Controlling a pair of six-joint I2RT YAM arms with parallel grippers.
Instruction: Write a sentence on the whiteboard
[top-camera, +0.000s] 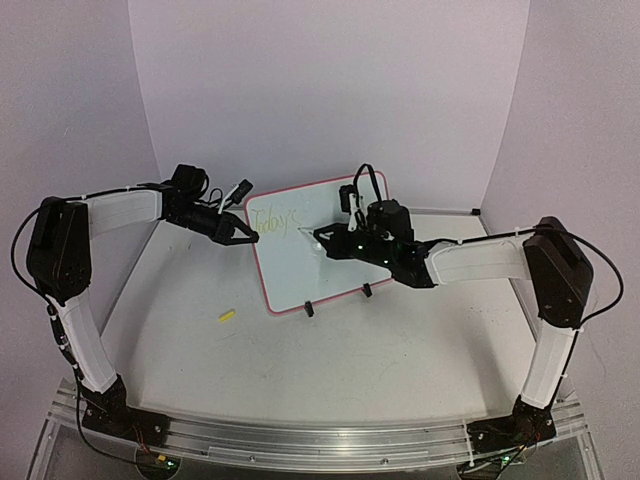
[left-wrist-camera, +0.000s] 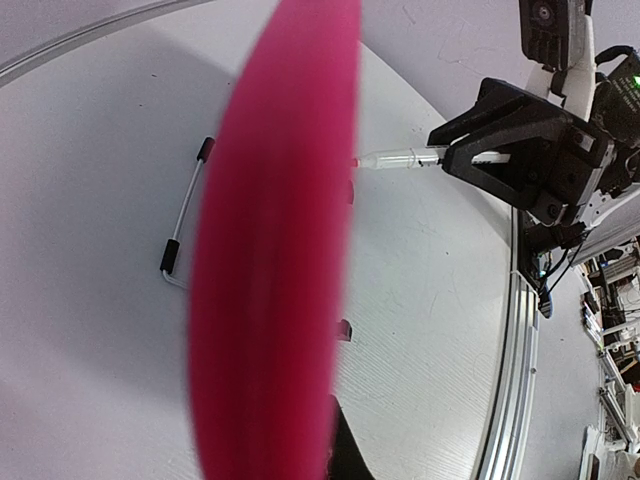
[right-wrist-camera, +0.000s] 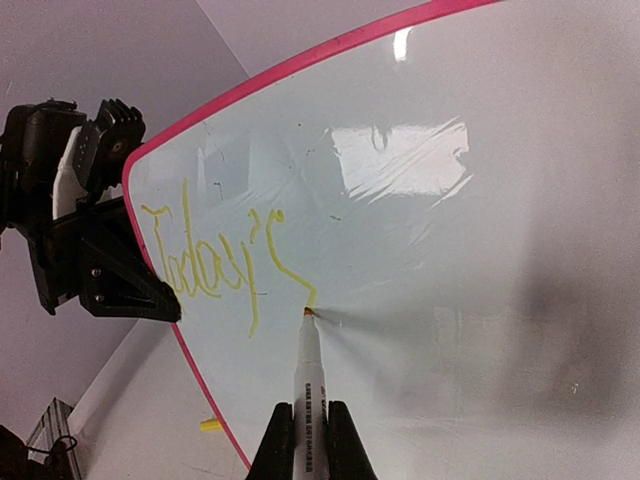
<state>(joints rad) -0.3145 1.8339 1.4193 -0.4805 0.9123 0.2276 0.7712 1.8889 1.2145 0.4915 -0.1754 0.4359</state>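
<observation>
The whiteboard (top-camera: 300, 272) stands tilted at the table's back, with a red frame. Yellow handwriting reading "Today's" (top-camera: 274, 220) runs along its top left, and it shows large in the right wrist view (right-wrist-camera: 205, 262). My left gripper (top-camera: 246, 237) is shut on the board's left edge. The frame fills the left wrist view as a red blur (left-wrist-camera: 275, 250), with one dark finger (left-wrist-camera: 352, 450) beside it. My right gripper (top-camera: 325, 241) is shut on a white marker (right-wrist-camera: 306, 385). The marker's tip touches the board at the end of the last stroke.
A yellow marker cap (top-camera: 227, 316) lies on the table left of the board. Two black clip feet (top-camera: 309, 309) hold the board's lower edge. A wire stand (left-wrist-camera: 185, 215) sits behind the board. The metal rail (top-camera: 320, 440) runs along the near edge.
</observation>
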